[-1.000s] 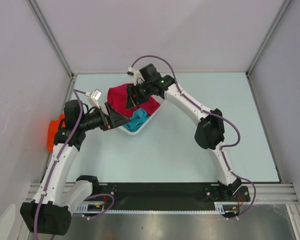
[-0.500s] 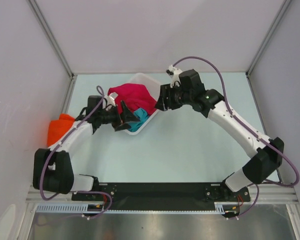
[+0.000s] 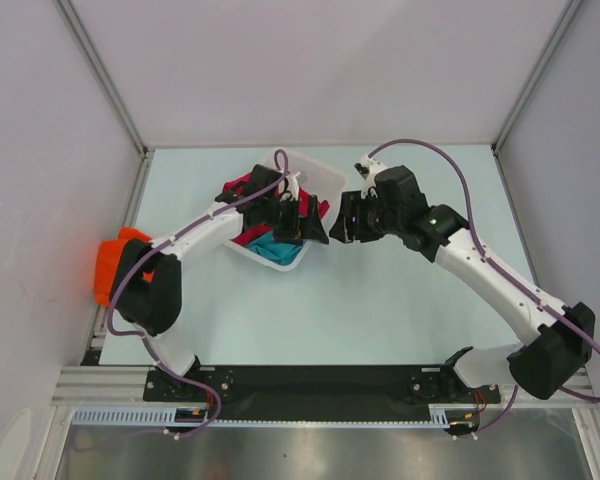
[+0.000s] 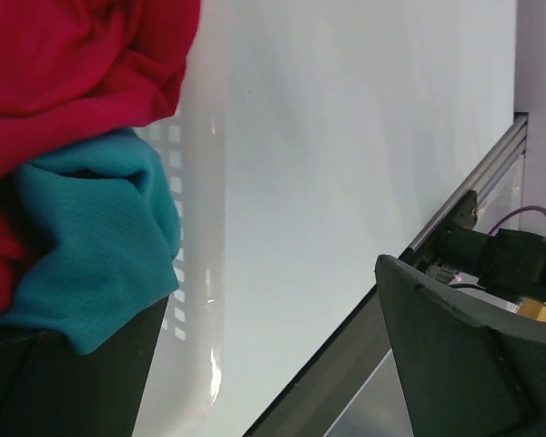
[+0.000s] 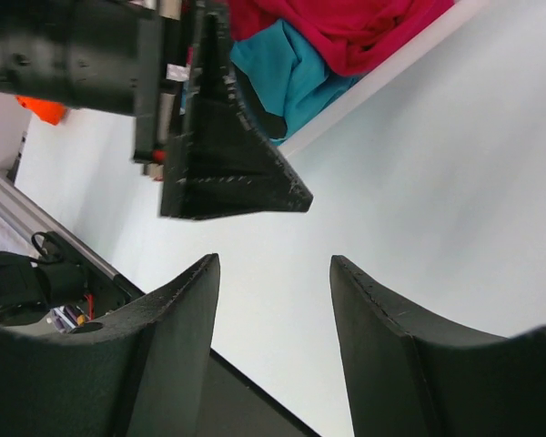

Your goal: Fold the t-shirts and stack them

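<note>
A white lattice basket (image 3: 316, 171) holds a crimson-red t-shirt (image 3: 238, 186) bunched over a teal t-shirt (image 3: 271, 250). My left arm reaches across the basket. Its gripper (image 3: 303, 228) hangs open at the basket's right rim, with nothing between the fingers. In the left wrist view the red cloth (image 4: 73, 64) and teal cloth (image 4: 86, 246) lie just left of my left gripper (image 4: 268, 291), inside the basket rim (image 4: 200, 300). My right gripper (image 3: 345, 222) stands open just right of the basket, facing the left one. An orange t-shirt (image 3: 115, 262) lies bunched at the table's left edge.
The right wrist view has my right gripper (image 5: 273, 269) over bare table, with a left-gripper finger (image 5: 227, 173) close ahead and the basket rim (image 5: 382, 77) beyond. Frame posts and walls ring the table. The black base rail (image 3: 320, 382) runs along the near edge.
My right gripper has drawn back from over the basket to its right side, narrowing slightly. My left arm has swung right across the basket. The basket has shifted slightly.
</note>
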Robot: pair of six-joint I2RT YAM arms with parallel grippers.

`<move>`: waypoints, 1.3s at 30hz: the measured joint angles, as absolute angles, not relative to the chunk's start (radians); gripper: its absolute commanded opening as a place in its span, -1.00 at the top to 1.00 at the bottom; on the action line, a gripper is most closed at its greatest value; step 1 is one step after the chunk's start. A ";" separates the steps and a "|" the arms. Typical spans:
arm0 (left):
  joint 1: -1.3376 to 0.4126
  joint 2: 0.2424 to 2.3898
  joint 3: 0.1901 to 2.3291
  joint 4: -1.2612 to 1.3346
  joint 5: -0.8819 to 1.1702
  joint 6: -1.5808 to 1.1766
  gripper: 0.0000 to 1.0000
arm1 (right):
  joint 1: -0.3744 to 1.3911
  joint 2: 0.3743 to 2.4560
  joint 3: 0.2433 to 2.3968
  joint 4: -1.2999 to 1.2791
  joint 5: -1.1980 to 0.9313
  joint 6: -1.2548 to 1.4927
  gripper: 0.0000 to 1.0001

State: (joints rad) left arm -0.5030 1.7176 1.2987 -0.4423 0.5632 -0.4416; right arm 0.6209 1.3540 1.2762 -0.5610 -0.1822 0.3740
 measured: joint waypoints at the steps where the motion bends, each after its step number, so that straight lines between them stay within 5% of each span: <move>1: -0.503 1.724 1.303 -0.453 0.551 -0.435 -0.99 | 0.621 1.333 1.271 -0.563 -0.178 0.374 -0.13; 12: -0.516 1.830 1.444 -0.661 0.248 -0.400 -0.97 | 0.621 1.241 1.261 -0.570 -0.155 0.389 -0.13; 16: -0.530 1.894 1.489 -0.714 0.126 -0.400 -0.81 | 0.621 1.211 1.262 -0.575 -0.139 0.389 -0.13; 19: -0.534 1.922 1.504 -0.732 0.071 -0.400 -0.35 | 0.620 1.183 1.267 -0.580 -0.131 0.388 -0.13; 21: -0.535 1.959 1.523 -0.739 0.052 -0.395 0.52 | 0.620 1.168 1.272 -0.584 -0.123 0.387 -0.13; 23: -0.536 1.987 1.543 -0.733 0.027 -0.350 0.94 | 0.620 1.157 1.275 -0.589 -0.116 0.384 -0.13; 39: -0.244 2.090 1.709 -0.728 -0.075 -0.340 1.00 | 0.618 1.027 1.274 -0.661 -0.056 0.364 -0.14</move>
State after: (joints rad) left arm -0.2443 2.0895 1.7088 -0.7284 -0.0746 -0.3397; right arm 0.6178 1.0267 1.2743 -0.6609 -0.0563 0.3637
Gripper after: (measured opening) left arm 0.220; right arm 0.570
